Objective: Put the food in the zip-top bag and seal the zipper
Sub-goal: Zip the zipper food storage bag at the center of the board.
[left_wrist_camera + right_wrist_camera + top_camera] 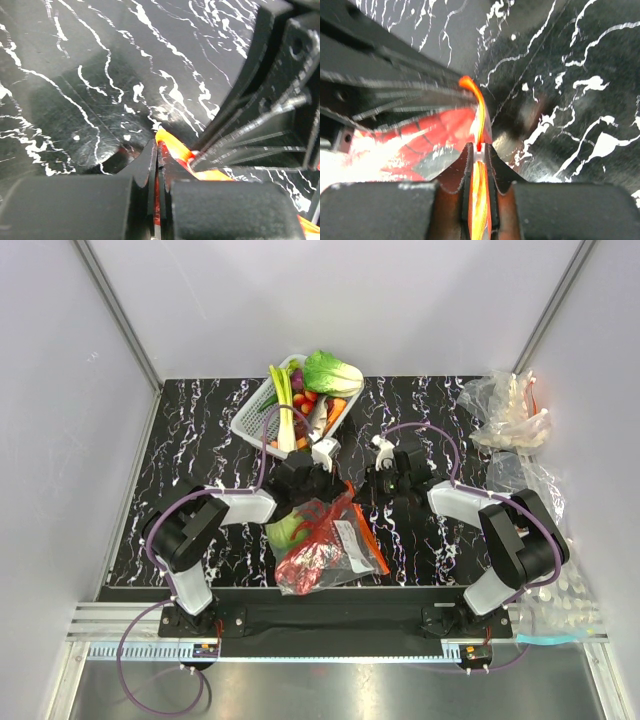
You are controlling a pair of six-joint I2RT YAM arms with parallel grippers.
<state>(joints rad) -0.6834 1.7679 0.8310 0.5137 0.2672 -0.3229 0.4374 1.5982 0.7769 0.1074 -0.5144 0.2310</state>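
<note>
Right wrist view: right jaws pinch the zipper [481, 117], which runs toward 12 o'clock; left jaws pinch it too.

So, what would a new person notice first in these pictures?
The clear plastic zip-top bag, front and centre, holds a bright red plastic lobster and a round pale green cabbage. The left gripper and right gripper pinch its thin red-orange zipper strip. A white plastic basket of vegetables stands behind.

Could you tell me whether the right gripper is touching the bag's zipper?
Touching. The right wrist view shows the right gripper pinched shut on the orange zipper, with no gap between them.
</note>
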